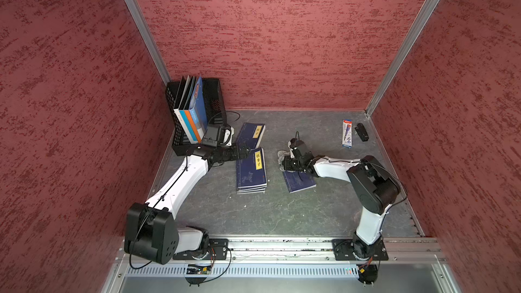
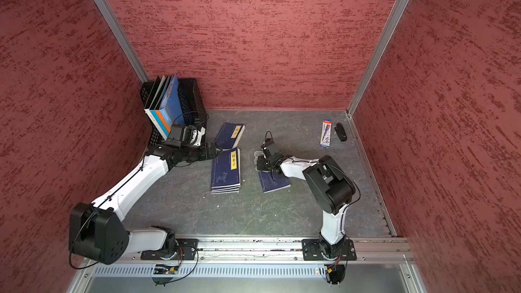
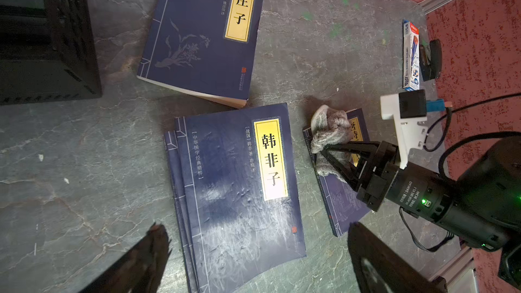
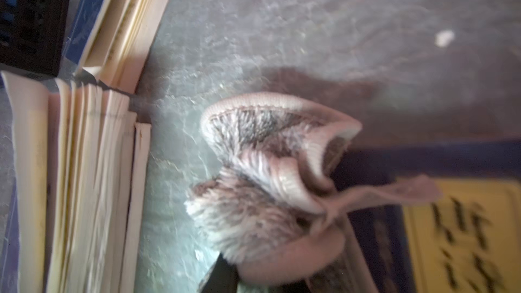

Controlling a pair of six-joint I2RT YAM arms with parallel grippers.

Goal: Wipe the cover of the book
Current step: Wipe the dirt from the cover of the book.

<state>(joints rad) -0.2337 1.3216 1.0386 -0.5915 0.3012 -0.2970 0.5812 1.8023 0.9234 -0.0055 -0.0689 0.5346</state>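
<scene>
One cloth on one book, two sets of fingers over the table.

The right fingers (image 3: 327,147) are pinched tight on the single grey cloth (image 3: 328,125). The cloth sits bunched on the far end of the lone blue book (image 1: 300,183) that lies under those fingers. The left fingers (image 1: 244,149) are spread wide and hold nothing. They hang above the far edge of a stack (image 3: 234,181) of at least three matching blue books, which lies between the two sets of fingers. One more single book (image 3: 203,32) lies just beyond the left fingers. Beside them, one black rack (image 1: 215,100) holds about five upright books (image 1: 191,114). One pen pack (image 1: 347,133) and one small black object (image 1: 362,132) lie side by side, well beyond the right fingers on the grey table (image 1: 282,215).
</scene>
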